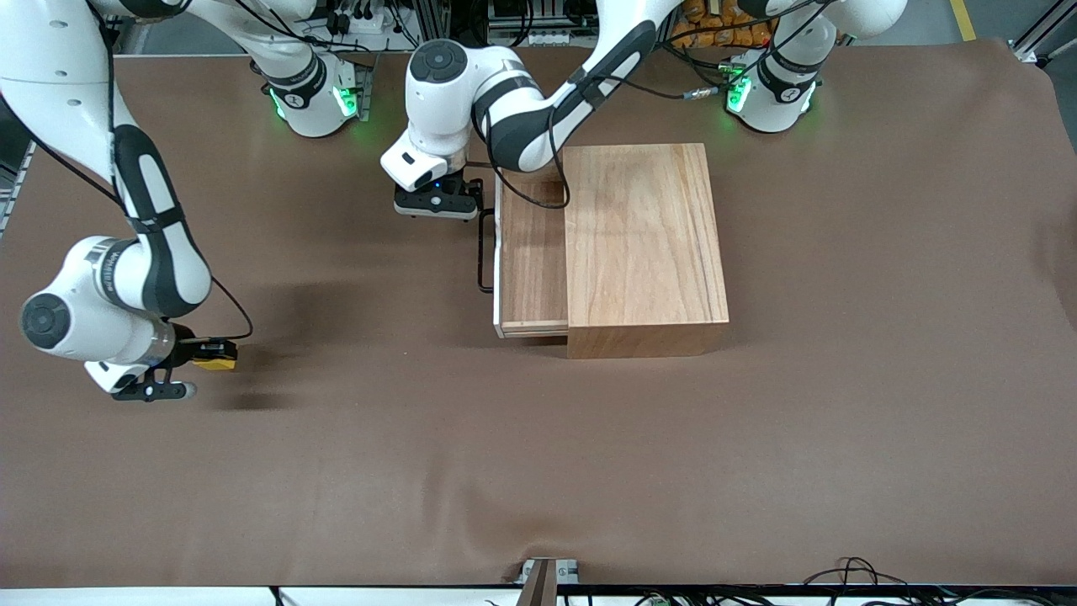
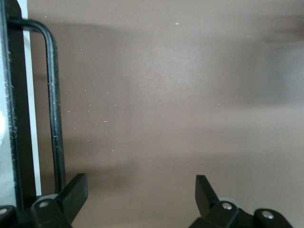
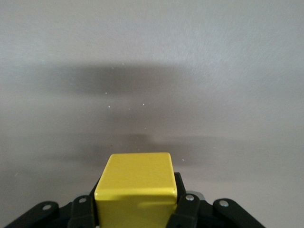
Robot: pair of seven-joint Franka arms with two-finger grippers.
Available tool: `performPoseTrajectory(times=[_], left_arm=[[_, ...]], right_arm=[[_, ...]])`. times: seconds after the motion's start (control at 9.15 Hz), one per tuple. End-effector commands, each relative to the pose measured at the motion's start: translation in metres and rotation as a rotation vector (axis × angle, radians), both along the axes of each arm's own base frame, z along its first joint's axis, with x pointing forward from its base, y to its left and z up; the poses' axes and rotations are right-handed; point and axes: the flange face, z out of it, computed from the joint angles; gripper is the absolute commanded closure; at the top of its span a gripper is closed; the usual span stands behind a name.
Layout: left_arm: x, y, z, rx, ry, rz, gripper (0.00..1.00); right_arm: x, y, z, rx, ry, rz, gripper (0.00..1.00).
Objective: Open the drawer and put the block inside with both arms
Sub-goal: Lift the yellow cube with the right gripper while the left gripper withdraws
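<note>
The drawer (image 1: 530, 257) stands partly pulled out of the light-wood box (image 1: 644, 244), with its white front panel and thin black handle (image 1: 482, 252) toward the right arm's end of the table. My left gripper (image 1: 437, 204) is open and empty over the table, just beside the handle's end that lies farther from the front camera. In the left wrist view the handle (image 2: 54, 118) runs next to one finger (image 2: 71, 190) of my left gripper (image 2: 140, 190). My right gripper (image 1: 202, 358) is shut on the yellow block (image 1: 215, 355) and holds it above the table near the right arm's end. The block also shows in the right wrist view (image 3: 137, 183).
Brown cloth (image 1: 538, 471) covers the whole table. The box stands mid-table, toward the robots' bases. The open drawer tray shows bare wood inside. A metal bracket (image 1: 547, 572) sits at the table's edge nearest the front camera.
</note>
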Motion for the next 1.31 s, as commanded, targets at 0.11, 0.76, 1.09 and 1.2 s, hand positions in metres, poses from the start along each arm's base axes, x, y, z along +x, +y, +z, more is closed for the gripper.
performPoseTrajectory(times=[0.11,0.76,1.09,1.2], left_arm=[[0.039,0.044,0.072,0.005,-0.005,0.07,0.0],[0.154,0.195,0.179,0.069,-0.045,0.027,0.0],[0.194,0.269,0.201,0.118,-0.046,-0.028,0.0],[0.21,0.303,0.209,0.134,-0.046,-0.059,0.0]], right_arm=[[0.019,-0.035,0.095,0.049,0.016,0.137,1.0],[0.011,0.108,0.231,0.097,0.028,0.383,1.0],[-0.005,0.264,0.243,0.146,0.038,0.237,1.0],[-0.018,0.315,0.243,0.135,0.05,0.17,1.0]])
